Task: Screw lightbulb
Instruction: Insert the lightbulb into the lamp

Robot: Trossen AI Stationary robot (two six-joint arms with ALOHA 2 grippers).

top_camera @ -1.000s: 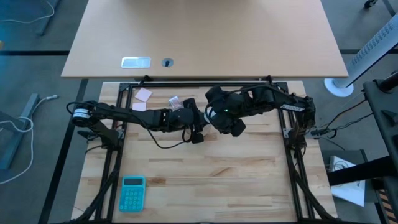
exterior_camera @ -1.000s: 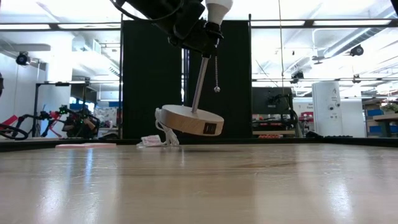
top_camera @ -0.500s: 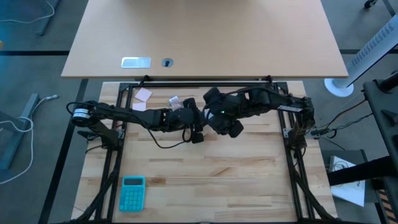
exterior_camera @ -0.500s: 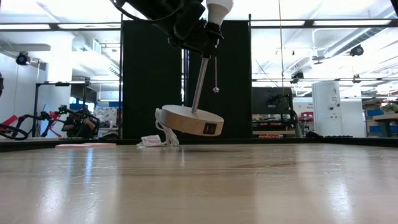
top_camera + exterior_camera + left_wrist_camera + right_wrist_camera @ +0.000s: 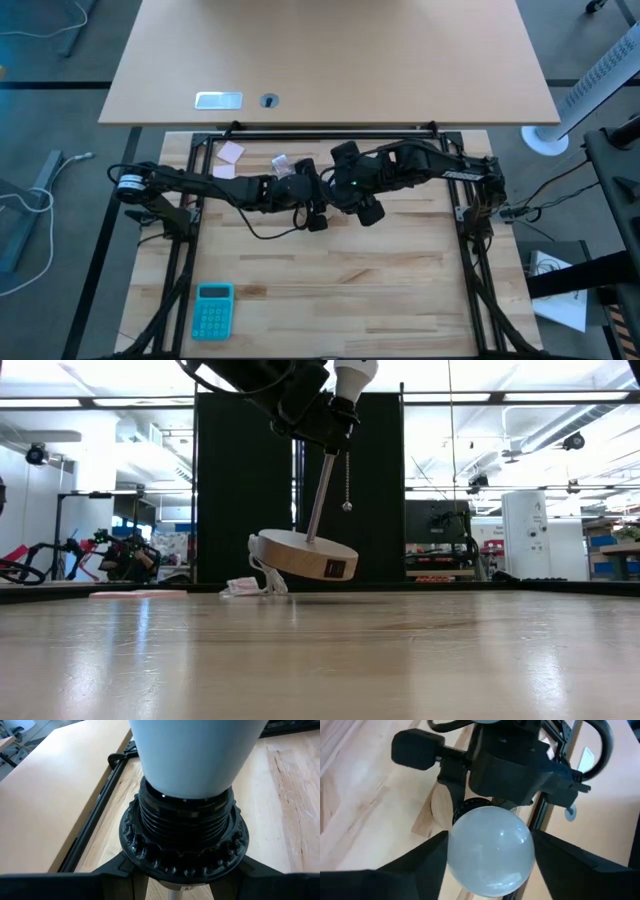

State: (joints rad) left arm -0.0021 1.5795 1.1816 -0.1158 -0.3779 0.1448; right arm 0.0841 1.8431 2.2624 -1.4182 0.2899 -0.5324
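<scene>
Since the lightbulb (image 5: 491, 851) sits in the socket (image 5: 182, 837):
Axis: bulb in line with socket; lamp tilted, base off table.
Right gripper (image 5: 490, 870): my fingers straddle the bulb; clamped or not, cannot tell.
Left gripper (image 5: 175, 882): clamped on socket.

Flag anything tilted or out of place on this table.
The lamp's round wooden base is tipped and lifted off the table, hanging from its slanted rod while the left claw grips the black socket. The lightbulb sits in that socket, between the right claw's fingers.
</scene>
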